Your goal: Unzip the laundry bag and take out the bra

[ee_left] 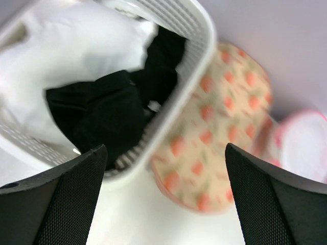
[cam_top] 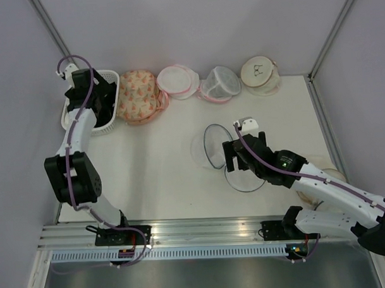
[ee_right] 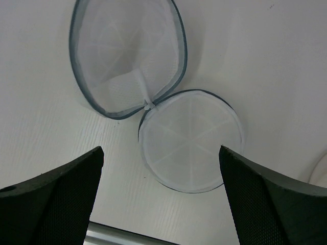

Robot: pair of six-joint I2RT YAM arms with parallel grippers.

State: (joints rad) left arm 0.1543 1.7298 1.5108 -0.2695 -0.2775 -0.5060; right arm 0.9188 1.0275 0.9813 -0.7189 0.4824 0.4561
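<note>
The laundry bag (cam_top: pixel 215 145) lies unzipped on the table, its two round mesh halves with dark rims empty, one lying flat and the other standing up. My right gripper (cam_top: pixel 238 156) hovers just above it, open, with nothing between its fingers (ee_right: pixel 161 199). A black fabric piece, the bra (ee_left: pixel 102 112), lies in the white basket (ee_left: pixel 190 66) beside a white cloth (ee_left: pixel 76 46). My left gripper (cam_top: pixel 95 97) hangs over that basket (cam_top: pixel 114 76), open and empty (ee_left: pixel 163 196). In the top view the arm partly hides the bra.
Along the back edge stand a floral pink bag (cam_top: pixel 139 95), two pink-trimmed mesh bags (cam_top: pixel 177 81) (cam_top: pixel 221 85) and a beige round bag (cam_top: pixel 259 72). Another pale round object (cam_top: pixel 329 176) sits partly hidden under my right arm.
</note>
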